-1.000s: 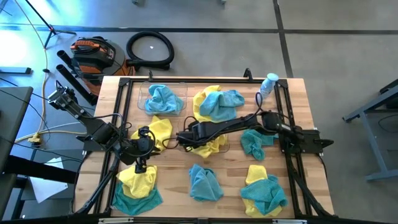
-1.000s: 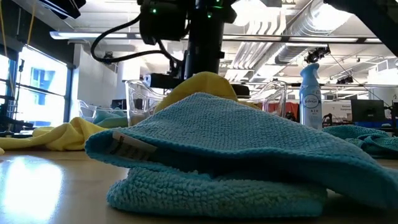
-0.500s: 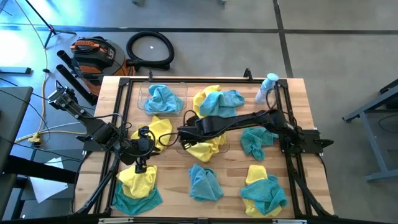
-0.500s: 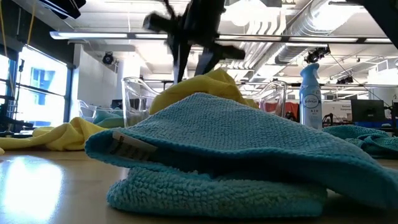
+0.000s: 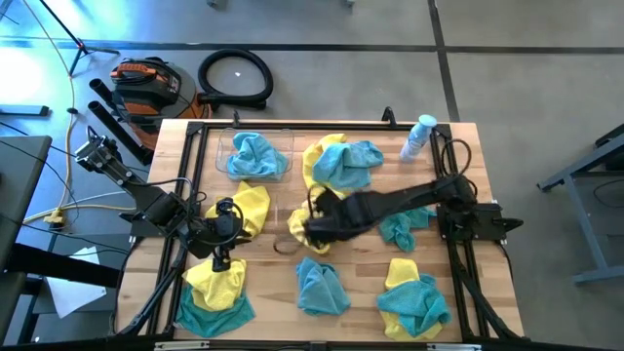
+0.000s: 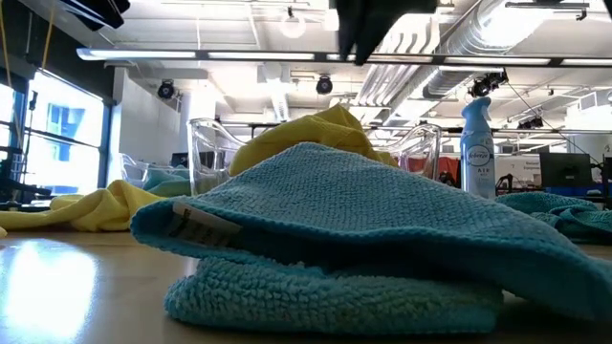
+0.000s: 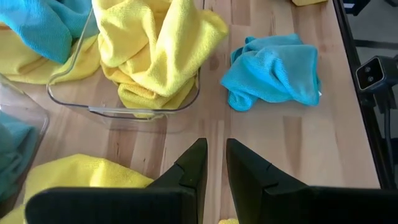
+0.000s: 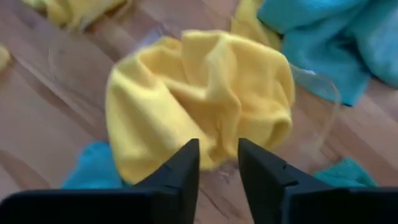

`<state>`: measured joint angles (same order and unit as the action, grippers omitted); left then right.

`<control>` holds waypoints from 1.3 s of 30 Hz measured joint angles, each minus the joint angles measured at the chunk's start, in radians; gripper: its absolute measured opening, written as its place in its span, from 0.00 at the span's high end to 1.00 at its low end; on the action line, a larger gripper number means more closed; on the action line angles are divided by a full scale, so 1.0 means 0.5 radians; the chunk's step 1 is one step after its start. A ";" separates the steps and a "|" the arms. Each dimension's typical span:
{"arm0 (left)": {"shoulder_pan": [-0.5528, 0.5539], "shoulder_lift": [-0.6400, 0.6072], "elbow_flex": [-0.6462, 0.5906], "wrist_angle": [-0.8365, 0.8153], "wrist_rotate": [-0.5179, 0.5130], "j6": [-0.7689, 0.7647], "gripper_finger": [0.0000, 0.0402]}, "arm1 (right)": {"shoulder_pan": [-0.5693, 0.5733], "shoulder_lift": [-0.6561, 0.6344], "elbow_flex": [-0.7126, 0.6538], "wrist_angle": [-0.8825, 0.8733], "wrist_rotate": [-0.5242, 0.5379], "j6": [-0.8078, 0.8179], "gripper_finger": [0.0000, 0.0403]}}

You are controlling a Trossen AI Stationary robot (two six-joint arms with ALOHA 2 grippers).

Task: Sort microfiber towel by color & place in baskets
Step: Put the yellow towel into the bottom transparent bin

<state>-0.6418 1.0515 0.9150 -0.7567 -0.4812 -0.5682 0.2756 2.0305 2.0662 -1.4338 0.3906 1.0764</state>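
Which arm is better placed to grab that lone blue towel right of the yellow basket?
Right. The right gripper hovers mid-table, its arm crossing over that blue towel; the left gripper sits far across, near the yellow towels.

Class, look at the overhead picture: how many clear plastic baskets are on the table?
2. One clear basket sits back left on the wooden table, holding a teal towel; the other basket is mid-table, holding yellow towels. None seems hidden.

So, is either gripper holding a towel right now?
No. The right gripper hangs open above the yellow towel in the basket; the left gripper holds nothing.
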 joint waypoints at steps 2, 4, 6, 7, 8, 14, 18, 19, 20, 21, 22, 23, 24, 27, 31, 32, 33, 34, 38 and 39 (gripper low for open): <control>-0.001 -0.001 0.000 0.001 0.000 -0.016 0.88 | 0.070 -0.065 -0.090 -0.006 0.054 0.056 0.80; -0.001 0.000 0.000 -0.002 -0.010 -0.115 0.88 | 0.129 -0.153 -0.206 -0.003 0.059 0.115 0.87; 0.003 0.000 0.000 -0.001 -0.064 -0.259 0.88 | 0.181 -0.256 -0.347 0.002 0.087 0.192 0.94; 0.013 0.000 0.000 -0.002 -0.087 -0.312 0.88 | 0.207 -0.316 -0.431 0.012 0.116 0.240 0.97; 0.028 0.000 0.000 -0.002 -0.100 -0.338 0.88 | 0.233 -0.388 -0.522 0.031 0.142 0.293 0.98; 0.157 0.000 0.000 0.004 -0.114 -0.485 0.88 | 0.376 -0.910 -1.232 0.419 0.177 0.513 0.98; 0.281 0.000 0.000 0.000 -0.124 -0.729 0.87 | 0.438 -1.268 -1.695 0.712 0.221 0.645 1.00; 0.318 0.000 0.000 -0.003 -0.124 -0.765 0.86 | 0.446 -1.345 -1.794 0.774 0.222 0.675 0.99; 0.352 0.000 0.000 -0.009 -0.125 -0.787 0.84 | 0.451 -1.423 -1.888 0.826 0.222 0.684 0.99; 0.388 0.003 0.000 -0.014 -0.125 -0.800 0.82 | 0.452 -1.493 -1.974 0.881 0.222 0.688 0.99; 0.425 0.010 0.000 -0.016 -0.127 -0.819 0.80 | 0.452 -1.561 -2.050 0.935 0.222 0.689 0.99; 0.461 0.018 0.000 -0.024 -0.128 -0.834 0.77 | 0.450 -1.626 -2.125 0.987 0.219 0.688 0.99; 0.496 0.029 0.000 -0.046 -0.131 -0.846 0.74 | 0.449 -1.684 -2.190 1.017 0.217 0.677 0.99; 0.598 0.093 0.000 -0.173 -0.134 -0.817 0.63 | 0.449 -1.843 -2.344 1.080 0.213 0.664 0.99; 0.683 0.244 0.000 -0.432 -0.085 -0.638 0.53 | 0.449 -2.016 -2.489 1.074 0.188 0.613 0.99; 0.702 0.292 0.000 -0.477 -0.066 -0.630 0.51 | 0.448 -2.055 -2.517 1.075 0.177 0.590 0.99; 0.723 0.342 0.000 -0.509 -0.042 -0.642 0.50 | 0.448 -2.091 -2.543 1.075 0.165 0.570 0.99; 0.745 0.394 0.000 -0.528 -0.018 -0.682 0.50 | 0.447 -2.121 -2.566 1.074 0.157 0.549 0.99; 0.845 0.609 0.000 -0.539 0.126 -0.892 0.49 | 0.447 -2.227 -2.647 1.075 0.140 0.487 0.99; 0.868 0.664 0.000 -0.541 0.160 -0.922 0.49 | 0.447 -2.246 -2.661 1.072 0.139 0.463 0.99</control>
<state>-0.2080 1.3834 0.9150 -1.0270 -0.4011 -1.0290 0.4992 0.9077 0.7357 -0.8979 0.4602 1.3081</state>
